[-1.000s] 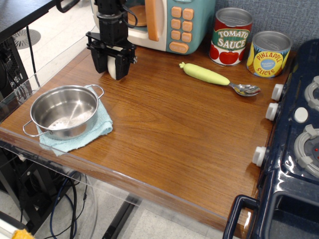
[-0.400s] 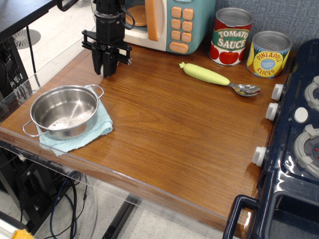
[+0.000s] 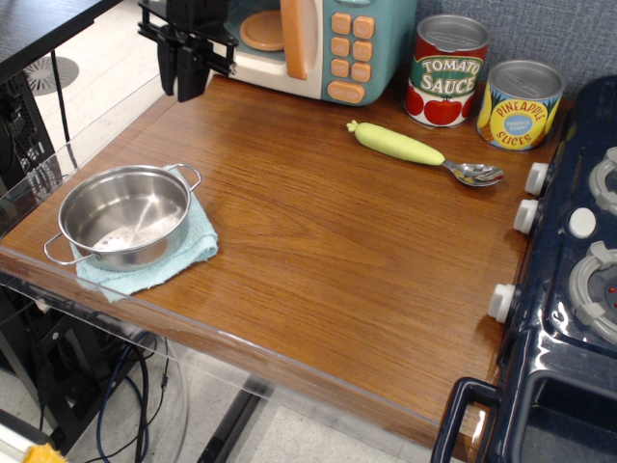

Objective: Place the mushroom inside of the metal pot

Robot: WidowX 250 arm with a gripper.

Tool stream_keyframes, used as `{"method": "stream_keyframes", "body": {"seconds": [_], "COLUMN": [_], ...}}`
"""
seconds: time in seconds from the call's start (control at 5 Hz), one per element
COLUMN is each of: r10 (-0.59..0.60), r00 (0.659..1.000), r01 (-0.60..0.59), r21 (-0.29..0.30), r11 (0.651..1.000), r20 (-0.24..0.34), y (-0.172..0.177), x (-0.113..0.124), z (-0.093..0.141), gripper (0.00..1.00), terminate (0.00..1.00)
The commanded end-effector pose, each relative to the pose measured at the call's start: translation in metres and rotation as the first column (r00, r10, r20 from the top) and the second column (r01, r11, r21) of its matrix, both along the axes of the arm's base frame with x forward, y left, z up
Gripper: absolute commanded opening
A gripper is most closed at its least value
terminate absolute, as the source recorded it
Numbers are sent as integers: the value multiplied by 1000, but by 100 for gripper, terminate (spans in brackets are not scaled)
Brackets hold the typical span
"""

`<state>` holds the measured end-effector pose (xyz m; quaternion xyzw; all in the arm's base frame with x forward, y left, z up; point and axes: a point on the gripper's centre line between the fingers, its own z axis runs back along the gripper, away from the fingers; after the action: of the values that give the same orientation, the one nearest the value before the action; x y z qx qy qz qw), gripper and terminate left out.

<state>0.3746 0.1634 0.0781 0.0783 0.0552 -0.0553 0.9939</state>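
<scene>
The metal pot point(image 3: 125, 214) stands empty on a light blue cloth point(image 3: 196, 251) at the table's front left corner. My gripper point(image 3: 181, 89) hangs at the far left, above the table's back edge, well behind and above the pot. Its dark fingers point down and stand close together. The mushroom does not show anywhere on the table. It is hidden between the fingers, where its cream stem showed a second ago.
A toy microwave point(image 3: 328, 43) stands right behind the gripper. A green-handled spoon point(image 3: 400, 145) lies at the back, with a tomato sauce can point(image 3: 448, 69) and a pineapple can point(image 3: 521, 104) behind it. A toy stove point(image 3: 578, 280) lines the right edge.
The gripper has risen and moved left and back, from just above the table to the height of the microwave. The cream stem seen between its fingers no longer shows.
</scene>
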Motion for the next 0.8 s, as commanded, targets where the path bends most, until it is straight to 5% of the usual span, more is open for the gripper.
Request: {"method": "stream_keyframes", "body": {"seconds": [0.0,0.2,0.6], "r10": [-26,-41,-118], "r00": [995,997,993], "r01": [25,41,118], "r21": [15,4,4], "r11": [1000,999,993], "r20": [96,71,7], "y": [-2,-4,-8], "x": [-64,-98,-127], "z": [54,45,-1], "gripper": [0,0,0], "terminate": [0,0,0]}}
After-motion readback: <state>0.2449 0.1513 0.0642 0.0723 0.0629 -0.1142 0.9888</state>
